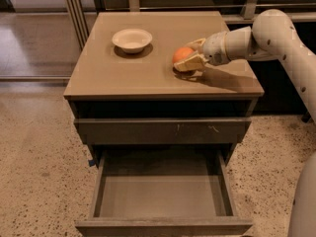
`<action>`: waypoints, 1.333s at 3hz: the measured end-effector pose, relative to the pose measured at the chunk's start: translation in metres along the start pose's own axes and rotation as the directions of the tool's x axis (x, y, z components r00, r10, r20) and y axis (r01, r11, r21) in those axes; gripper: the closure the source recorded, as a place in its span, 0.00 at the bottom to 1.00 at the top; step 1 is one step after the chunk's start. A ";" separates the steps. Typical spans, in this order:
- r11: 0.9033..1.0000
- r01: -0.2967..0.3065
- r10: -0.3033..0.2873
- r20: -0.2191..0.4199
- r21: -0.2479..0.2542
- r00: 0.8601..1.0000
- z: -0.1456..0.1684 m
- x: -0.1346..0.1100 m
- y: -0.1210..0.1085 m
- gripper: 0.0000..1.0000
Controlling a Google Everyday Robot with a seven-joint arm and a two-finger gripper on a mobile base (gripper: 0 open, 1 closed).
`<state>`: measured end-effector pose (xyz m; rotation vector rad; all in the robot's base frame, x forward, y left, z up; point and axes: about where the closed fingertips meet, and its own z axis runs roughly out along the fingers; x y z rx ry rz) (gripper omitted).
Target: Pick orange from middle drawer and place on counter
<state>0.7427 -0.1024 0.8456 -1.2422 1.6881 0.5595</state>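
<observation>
The orange point(181, 55) sits on the tan counter point(123, 73), right of its middle. My gripper point(190, 55) reaches in from the right, low over the counter, with one finger on the orange's near side and one on its far side, opening around it. The middle drawer point(160, 197) is pulled open below, and its grey floor has nothing on it.
A white bowl point(132, 39) stands on the counter's back left. A shut drawer front with pale scratches point(163, 130) sits above the open drawer. Speckled terrazzo floor point(34, 172) surrounds the cabinet. A railing and dark furniture stand behind and to the right.
</observation>
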 end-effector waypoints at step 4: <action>1.000 0.000 0.000 0.000 0.000 1.000 0.000 0.000 0.000 0.00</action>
